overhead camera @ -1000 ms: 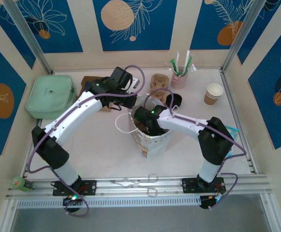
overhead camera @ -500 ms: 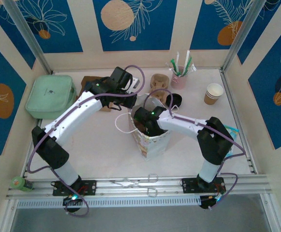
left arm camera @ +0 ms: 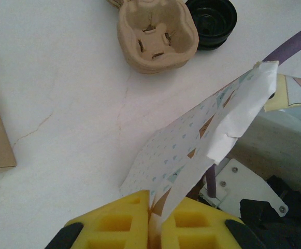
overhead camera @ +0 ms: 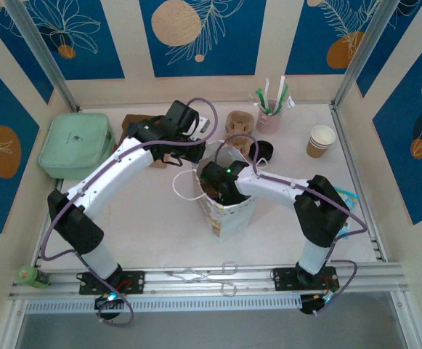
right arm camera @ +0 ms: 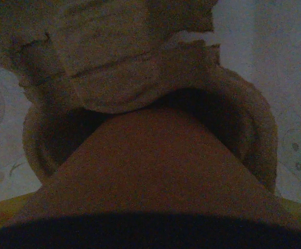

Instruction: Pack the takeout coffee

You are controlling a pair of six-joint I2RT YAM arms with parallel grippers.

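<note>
Step in hand: seat takeout coffee [right arm camera: 150, 168] in pulp pocket [right arm camera: 246, 129] at bottom of paper bag [overhead camera: 231, 212].
- Cup sits deep inside bag, base pointing at pocket. Too dim to tell whether it touches.
- Right tool [overhead camera: 218, 187] reaches in through bag mouth, jaws wide around cup body, apparently gripping it.
- Left tool [left arm camera: 150, 228] is pinched closed on bag rim [left arm camera: 212, 135], holding mouth open.
- To do it well: hold cup upright, centre it over pocket, lower straight, and release only once seated. Hold rim taut, clear of right wrist.

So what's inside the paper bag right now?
The right hand reaches in, with the takeout coffee over a moulded-pulp well. The floor of the paper bag is covered and dark.
</note>
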